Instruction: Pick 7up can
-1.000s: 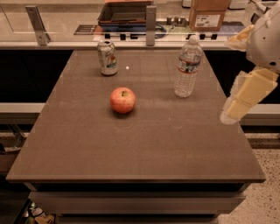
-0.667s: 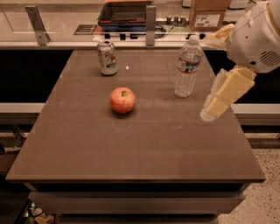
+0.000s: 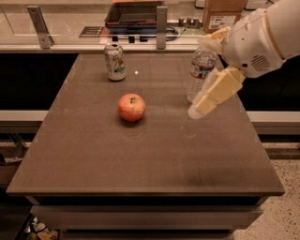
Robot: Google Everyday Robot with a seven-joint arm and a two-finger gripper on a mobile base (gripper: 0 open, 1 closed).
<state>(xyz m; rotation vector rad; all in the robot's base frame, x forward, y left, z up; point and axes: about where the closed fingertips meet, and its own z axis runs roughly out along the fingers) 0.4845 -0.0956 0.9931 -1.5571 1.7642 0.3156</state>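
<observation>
The 7up can (image 3: 115,61), whitish-silver with green and red markings, stands upright at the far left of the brown table (image 3: 140,164). My gripper (image 3: 200,77) hangs over the right side of the table, well to the right of the can and nearer the camera. Its two cream fingers (image 3: 219,89) are spread apart and hold nothing. The white arm reaches in from the upper right. The gripper overlaps the water bottle in the view and partly hides it.
A red apple (image 3: 131,107) lies near the table's middle, between the can and my gripper. A clear water bottle (image 3: 198,65) stands at the far right, behind the gripper. A counter with a dark tray (image 3: 136,14) and a cardboard box (image 3: 225,14) runs behind the table.
My arm and gripper have moved left, from the table's right edge to over the table in front of the water bottle. The can, apple and bottle have not moved.
</observation>
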